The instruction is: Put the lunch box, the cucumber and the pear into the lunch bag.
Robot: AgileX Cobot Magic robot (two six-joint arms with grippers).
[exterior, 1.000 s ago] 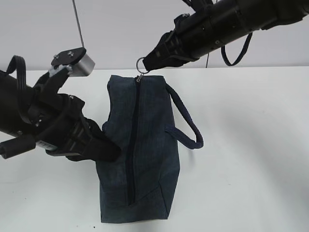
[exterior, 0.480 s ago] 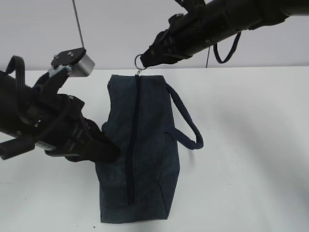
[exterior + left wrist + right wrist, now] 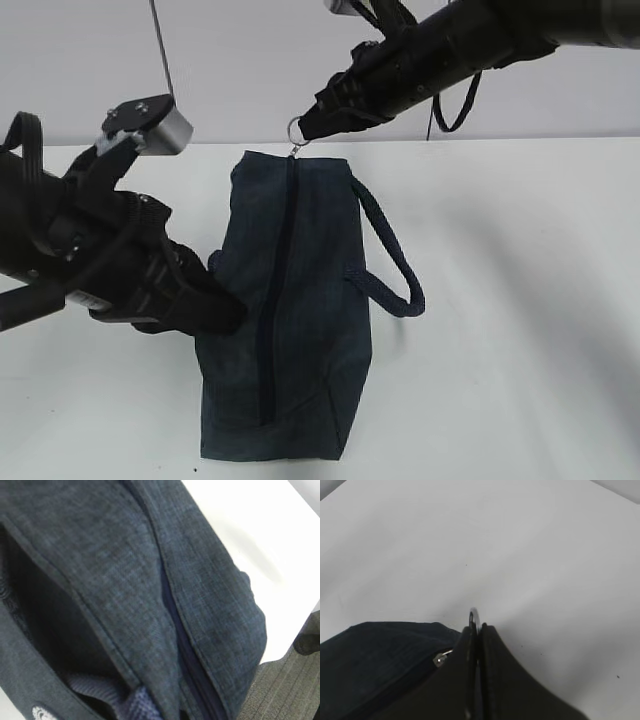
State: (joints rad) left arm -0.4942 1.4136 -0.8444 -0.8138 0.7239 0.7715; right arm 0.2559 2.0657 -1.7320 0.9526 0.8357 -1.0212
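Your right gripper jaws pinch the zipper pull; left gripper jaws grip the lunch bag side. Zipper appears closed; nothing visibly packed.

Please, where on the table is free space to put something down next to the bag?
Bare table lies right of the lunch bag, beyond its handle. The bag's left side is crowded by the left gripper; the right gripper pinches the zipper ring at the far end.

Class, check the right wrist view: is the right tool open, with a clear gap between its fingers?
No. The right tool is shut on the silver ring zipper pull, its fingers pressed together at the end of the lunch bag.
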